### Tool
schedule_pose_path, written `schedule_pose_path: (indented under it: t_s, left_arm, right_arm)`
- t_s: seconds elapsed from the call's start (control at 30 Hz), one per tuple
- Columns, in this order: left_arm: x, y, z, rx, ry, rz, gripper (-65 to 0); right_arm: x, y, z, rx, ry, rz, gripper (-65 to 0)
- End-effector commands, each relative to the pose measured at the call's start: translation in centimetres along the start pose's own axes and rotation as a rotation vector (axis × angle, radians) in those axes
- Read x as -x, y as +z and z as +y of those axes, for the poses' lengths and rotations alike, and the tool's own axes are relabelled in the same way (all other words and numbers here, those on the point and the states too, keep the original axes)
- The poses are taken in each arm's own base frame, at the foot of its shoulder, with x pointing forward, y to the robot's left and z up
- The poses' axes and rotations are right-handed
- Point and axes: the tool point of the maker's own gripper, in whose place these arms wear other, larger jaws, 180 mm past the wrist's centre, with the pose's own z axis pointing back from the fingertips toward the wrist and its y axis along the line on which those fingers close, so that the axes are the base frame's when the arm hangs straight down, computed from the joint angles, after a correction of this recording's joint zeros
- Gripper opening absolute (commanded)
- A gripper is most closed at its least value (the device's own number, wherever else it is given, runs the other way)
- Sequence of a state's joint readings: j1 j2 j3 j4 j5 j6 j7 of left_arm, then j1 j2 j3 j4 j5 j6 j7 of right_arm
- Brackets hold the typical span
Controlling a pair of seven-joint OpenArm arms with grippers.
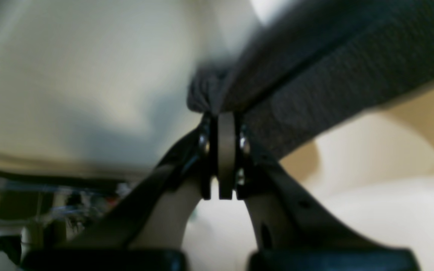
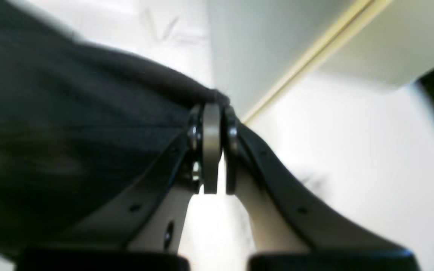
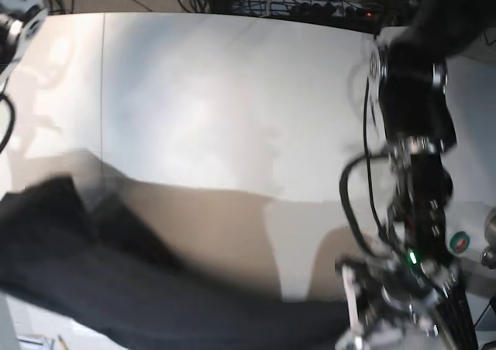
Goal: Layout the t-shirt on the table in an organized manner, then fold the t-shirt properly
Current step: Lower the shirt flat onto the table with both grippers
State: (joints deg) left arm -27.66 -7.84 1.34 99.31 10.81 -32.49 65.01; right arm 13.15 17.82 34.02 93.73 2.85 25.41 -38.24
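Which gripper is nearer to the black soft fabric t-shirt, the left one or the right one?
Neither: both touch it. The left gripper is shut on an edge of the black soft fabric t-shirt; the right gripper is shut on another edge.

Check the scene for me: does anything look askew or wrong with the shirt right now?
Nothing looks damaged. The t-shirt is not laid out: it hangs stretched between the left gripper and right gripper, both clamped on bunched fabric, above the table. The print is not visible.
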Motion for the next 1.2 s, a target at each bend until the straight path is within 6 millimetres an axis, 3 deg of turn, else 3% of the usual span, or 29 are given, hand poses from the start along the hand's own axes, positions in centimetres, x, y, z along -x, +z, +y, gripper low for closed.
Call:
schedule_pose_path:
  t_s: [0.0,0.1,0.23,0.33,0.43,0.6,0.8,0.97,1.07,1.17]
  left_arm:
    - [0.7,0.2,0.2,-0.017,-0.006,0.006,-65.0]
    - [6.8,-0.6,-5.0,0.096,-0.017,0.128,-65.0]
    - [12.8,-0.9,-11.5,0.243,-0.008,0.21,-65.0]
    - [16.0,-0.8,-15.3,0.33,0.008,0.251,-65.0]
    - [18.4,-0.8,-17.2,0.346,0.065,0.28,-65.0]
    - [21.3,-0.9,-17.0,0.307,0.165,0.319,-65.0]
    - [21.7,-1.0,-16.5,0.294,0.178,0.328,-65.0]
    - [21.0,-1.5,-15.8,0.282,0.177,0.317,-65.0]
    - [21.8,-1.5,-16.2,0.293,0.177,0.34,-65.0]
    - [22.7,-1.6,-16.8,0.308,0.18,0.366,-65.0]
  right_arm:
    - [0.6,-0.1,-1.0,0.026,-0.031,0.0,-65.0]
    - [8.6,-1.4,1.3,-0.035,-0.118,0.189,-65.0]
    - [16.7,-2.2,3.5,-0.092,-0.221,0.386,-65.0]
    - [19.4,-2.7,4.6,-0.116,-0.262,0.41,-65.0]
    - [21.6,-2.4,5.0,-0.121,-0.274,0.41,-65.0]
    - [22.0,-2.2,5.3,-0.124,-0.269,0.391,-65.0]
    - [21.9,-2.2,5.4,-0.127,-0.27,0.399,-65.0]
    - [19.1,-3.6,5.6,-0.137,-0.257,0.347,-65.0]
    - [17.4,-4.6,6.3,-0.164,-0.215,0.328,-65.0]
    - [17.3,-5.2,7.1,-0.18,-0.229,0.336,-65.0]
